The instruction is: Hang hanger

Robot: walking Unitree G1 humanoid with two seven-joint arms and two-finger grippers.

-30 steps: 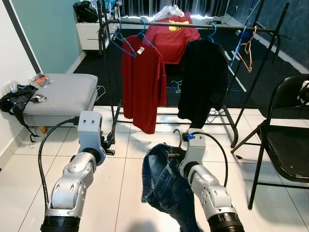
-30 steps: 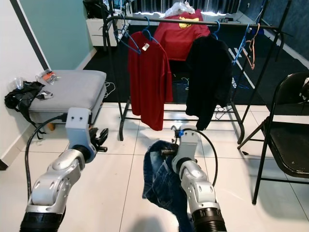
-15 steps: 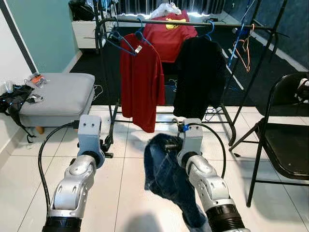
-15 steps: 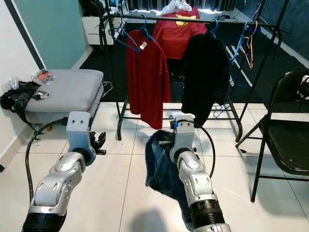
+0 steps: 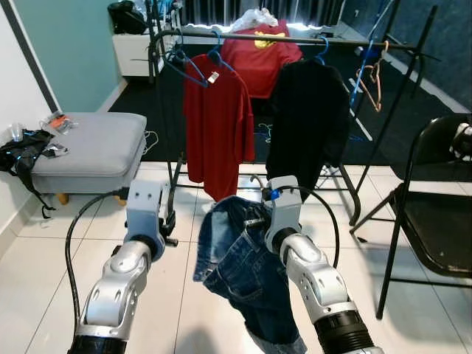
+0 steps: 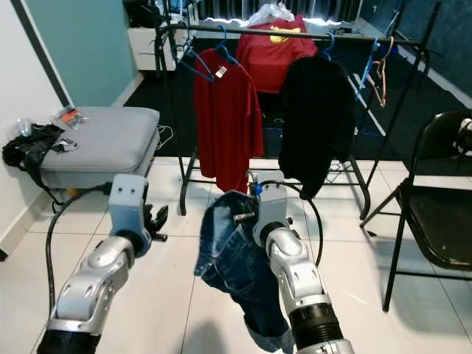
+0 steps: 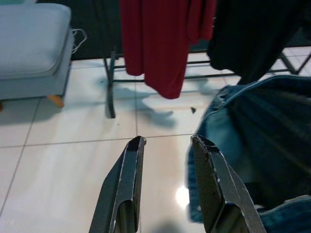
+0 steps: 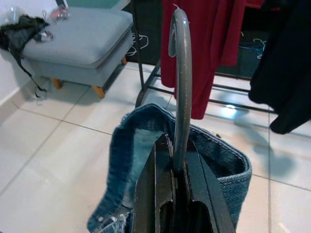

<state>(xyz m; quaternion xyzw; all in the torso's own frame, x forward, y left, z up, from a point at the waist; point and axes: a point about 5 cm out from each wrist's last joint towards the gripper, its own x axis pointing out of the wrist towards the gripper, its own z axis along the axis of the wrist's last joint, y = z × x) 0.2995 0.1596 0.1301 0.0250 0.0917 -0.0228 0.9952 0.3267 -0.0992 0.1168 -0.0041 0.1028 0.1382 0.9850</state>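
My right claw [image 8: 175, 170] is clamped on the neck of the hanger [image 8: 179, 73] with the jeans [image 5: 240, 273] sagging below, my left claw [image 7: 167, 182] open and empty, and the rail [image 5: 295, 37] probably too far, so that weight may twist the hook aside.

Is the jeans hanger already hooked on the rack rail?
No, the right gripper holds the hanger with the jeans well short of the rack rail.

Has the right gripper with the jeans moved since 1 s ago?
Yes. The right gripper, shut on the hanger carrying the jeans, has risen and come closer to the rack: it is still well short of the red shirt's hem.
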